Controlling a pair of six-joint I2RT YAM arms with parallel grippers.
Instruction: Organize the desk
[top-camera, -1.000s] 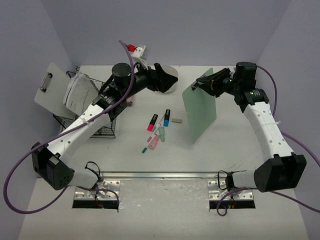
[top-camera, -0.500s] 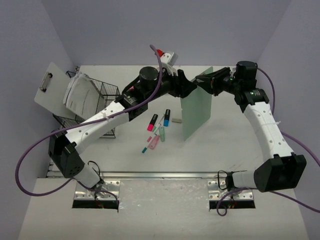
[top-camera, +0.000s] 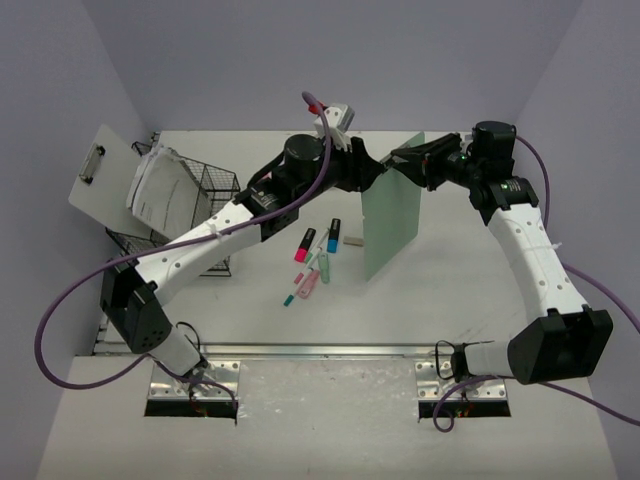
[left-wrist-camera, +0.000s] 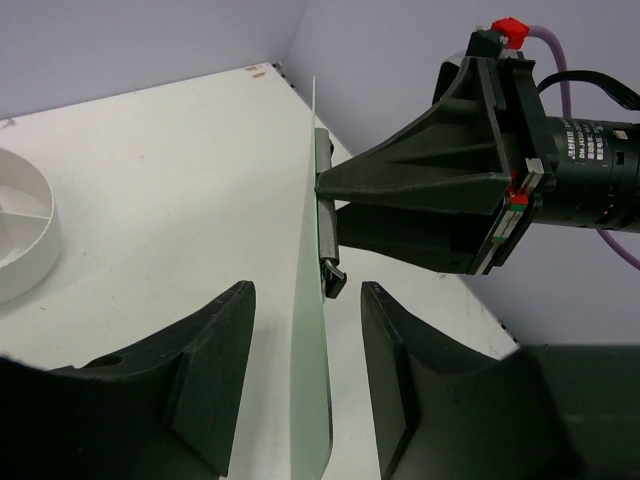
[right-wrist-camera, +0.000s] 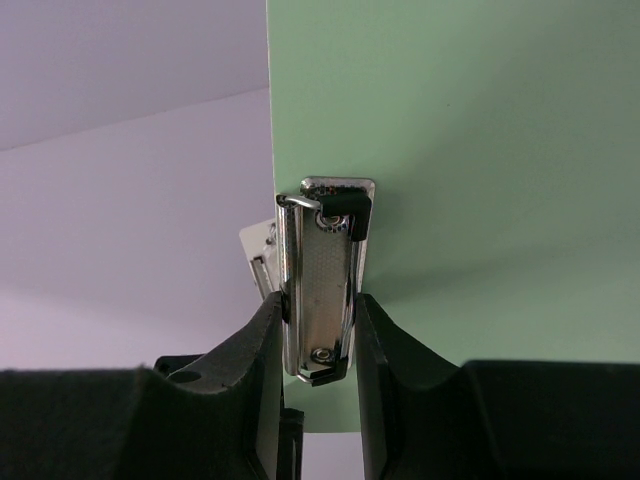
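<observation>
A pale green clipboard (top-camera: 392, 222) hangs upright over the back of the desk (top-camera: 470, 300). My right gripper (top-camera: 408, 163) is shut on its metal clip (right-wrist-camera: 320, 285), one finger on each side of the clip. The left gripper (top-camera: 374, 170) has come in from the left at the board's top corner. In the left wrist view the green clipboard's thin edge (left-wrist-camera: 313, 380) stands between my left gripper's (left-wrist-camera: 307, 295) fingers, with a gap on both sides, so the jaws are open around it and not touching. The right gripper (right-wrist-camera: 318, 305) faces it from beyond.
Several coloured markers (top-camera: 318, 255) and a small grey eraser (top-camera: 352, 240) lie mid-desk below the board. A wire basket (top-camera: 200, 225) with papers (top-camera: 160, 185) stands at the left, with a grey clipboard (top-camera: 100, 170) leaning beside it. A white round divided dish (left-wrist-camera: 20, 235) shows in the left wrist view.
My left arm has swung right from the back middle to the green clipboard's top edge, and its jaws have narrowed around it. The board has turned slightly; the right gripper keeps its hold.
</observation>
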